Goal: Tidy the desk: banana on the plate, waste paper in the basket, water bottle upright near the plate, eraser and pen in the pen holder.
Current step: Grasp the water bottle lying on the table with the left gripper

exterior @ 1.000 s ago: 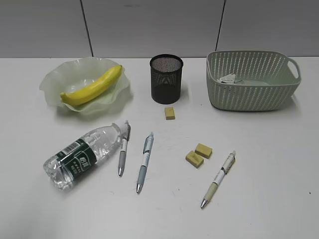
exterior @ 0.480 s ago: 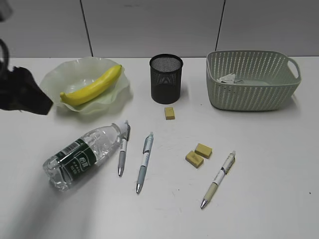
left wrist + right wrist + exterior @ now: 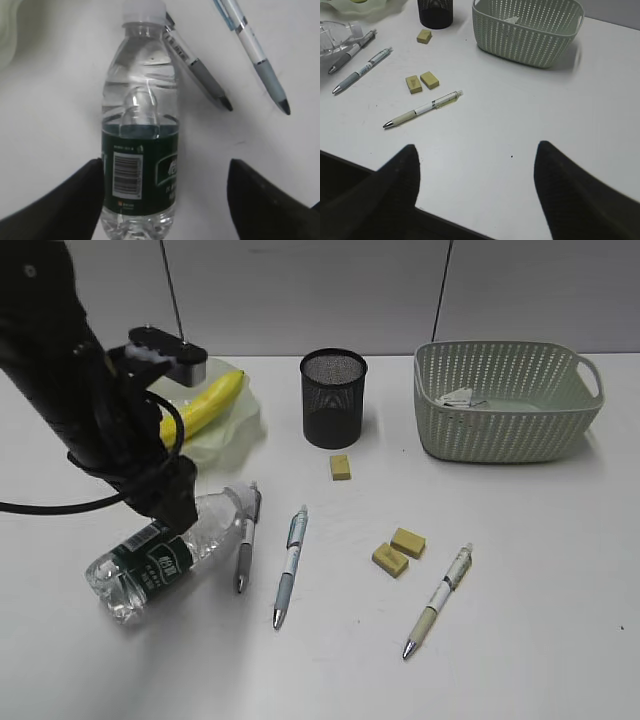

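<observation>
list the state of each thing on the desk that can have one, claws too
water bottle: lying on its side, cap on
banana: on the plate
waste paper: in the basket
pen holder: upright
three pens: lying flat on the desk
three erasers: loose on the desk
left claw: open, above the bottle
right claw: open, holding nothing

Water bottle (image 3: 165, 550) lies on its side, front left of desk (image 3: 540, 640). Plate (image 3: 235, 425) behind it, banana (image 3: 205, 405) in plate. Pen holder (image 3: 333, 398) back centre, one eraser (image 3: 341, 467) just in front. Basket (image 3: 505, 400) back right, waste paper (image 3: 460, 398) inside. Two pens (image 3: 290, 565) right of bottle, two erasers (image 3: 398, 551) then a third pen (image 3: 438, 600) further right.
</observation>
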